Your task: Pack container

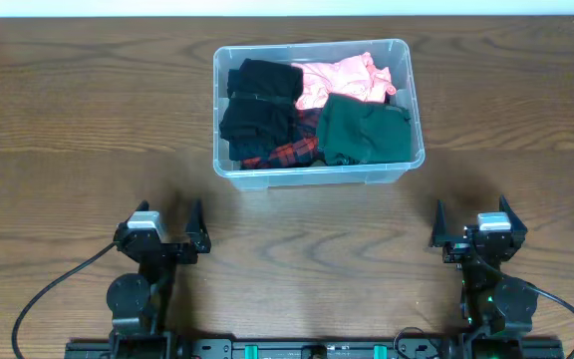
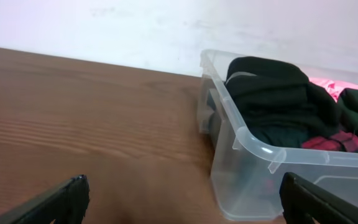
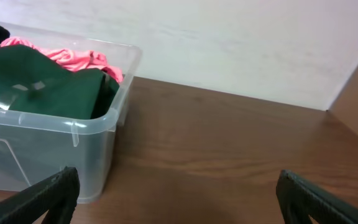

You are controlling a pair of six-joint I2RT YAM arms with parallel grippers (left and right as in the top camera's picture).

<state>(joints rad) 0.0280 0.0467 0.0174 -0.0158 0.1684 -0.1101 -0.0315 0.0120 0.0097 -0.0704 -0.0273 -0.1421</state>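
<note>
The clear plastic container (image 1: 312, 177) stands at the back middle of the table, filled with folded clothes: black (image 1: 259, 100), pink (image 1: 342, 78), dark green (image 1: 364, 130) and a red plaid piece (image 1: 292, 152). In the left wrist view its near corner (image 2: 253, 168) shows at the right with black cloth (image 2: 272, 93) inside. The right wrist view has it (image 3: 48, 149) at the left with green cloth (image 3: 42, 90) and pink cloth (image 3: 79, 57). My left gripper (image 1: 164, 221) sits open near the front left, well short of the tub. My right gripper (image 1: 471, 217) sits open at the front right, holding nothing.
The table is brown wood (image 1: 68, 130). A pale wall (image 2: 135, 25) runs behind its far edge. Black cables (image 1: 48, 299) curve from both grippers out to the sides and toward the front edge.
</note>
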